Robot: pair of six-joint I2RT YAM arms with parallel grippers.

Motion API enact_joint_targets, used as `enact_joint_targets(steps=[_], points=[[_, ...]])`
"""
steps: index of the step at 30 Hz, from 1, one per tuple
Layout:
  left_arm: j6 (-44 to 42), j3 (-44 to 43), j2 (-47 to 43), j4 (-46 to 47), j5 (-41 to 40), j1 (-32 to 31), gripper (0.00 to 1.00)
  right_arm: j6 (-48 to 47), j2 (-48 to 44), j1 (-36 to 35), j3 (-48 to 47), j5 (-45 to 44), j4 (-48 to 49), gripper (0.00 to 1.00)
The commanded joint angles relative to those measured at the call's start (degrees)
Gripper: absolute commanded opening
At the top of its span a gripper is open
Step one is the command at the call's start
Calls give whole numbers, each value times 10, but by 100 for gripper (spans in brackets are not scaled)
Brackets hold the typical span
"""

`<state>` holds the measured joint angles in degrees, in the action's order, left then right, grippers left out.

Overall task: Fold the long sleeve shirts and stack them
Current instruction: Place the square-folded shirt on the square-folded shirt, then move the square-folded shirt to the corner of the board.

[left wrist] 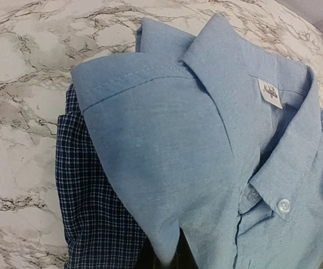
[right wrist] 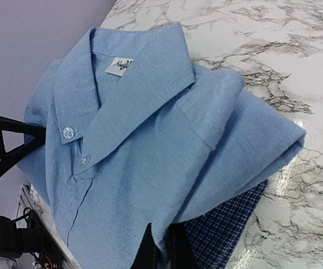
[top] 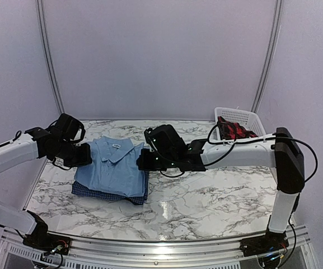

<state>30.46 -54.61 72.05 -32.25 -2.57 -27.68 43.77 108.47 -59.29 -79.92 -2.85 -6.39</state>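
Observation:
A folded light blue shirt (top: 116,165) lies collar-up on top of a dark blue checked shirt (top: 102,194) at the left-middle of the marble table (top: 217,196). My left gripper (top: 85,155) is at the shirt's left edge. In the left wrist view it (left wrist: 171,255) is shut on a fold of the light blue shirt (left wrist: 178,140), with the checked shirt (left wrist: 88,207) below. My right gripper (top: 143,161) is at the right edge. In the right wrist view it (right wrist: 164,253) pinches the light blue shirt (right wrist: 150,151) above the checked shirt (right wrist: 228,224).
A white plastic basket (top: 237,115) stands at the back right of the table with a red and black cloth (top: 234,131) inside. Grey walls close in the back and both sides. The left arm's gripper body (right wrist: 4,145) shows beyond the shirt in the right wrist view.

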Motion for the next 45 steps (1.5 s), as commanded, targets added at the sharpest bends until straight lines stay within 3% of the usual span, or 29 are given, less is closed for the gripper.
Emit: enact_joint_targets(steps=[1,11,12,13,16,18,20,24,32,35,45], points=[[-9,12,-12,-24,-12,14,0,13,6,-7,-22,22,20,0],[-8,37,16,-15,-42,27,0,-7,52,-3,-22,37,22,0],[-9,42,21,-13,-43,28,0,-9,54,0,-17,33,20,5],[-8,49,22,-11,-46,30,5,-12,53,5,-11,31,18,13],[-7,57,16,-11,-64,38,43,-28,34,21,9,22,12,38],[-7,54,5,-12,-82,44,69,-44,20,25,14,-6,-6,46],[-7,47,-8,-14,-106,47,74,-58,12,27,11,-25,-28,47],[-12,26,-18,-19,-131,47,77,-68,18,28,9,-36,-47,46],[-20,-19,-26,-17,-83,34,77,-67,61,28,14,-23,-36,41],[-13,-49,-9,-16,-62,6,77,-68,61,30,18,-28,-41,40],[58,-133,112,40,-37,-129,77,-83,-73,55,97,-93,-52,46]])
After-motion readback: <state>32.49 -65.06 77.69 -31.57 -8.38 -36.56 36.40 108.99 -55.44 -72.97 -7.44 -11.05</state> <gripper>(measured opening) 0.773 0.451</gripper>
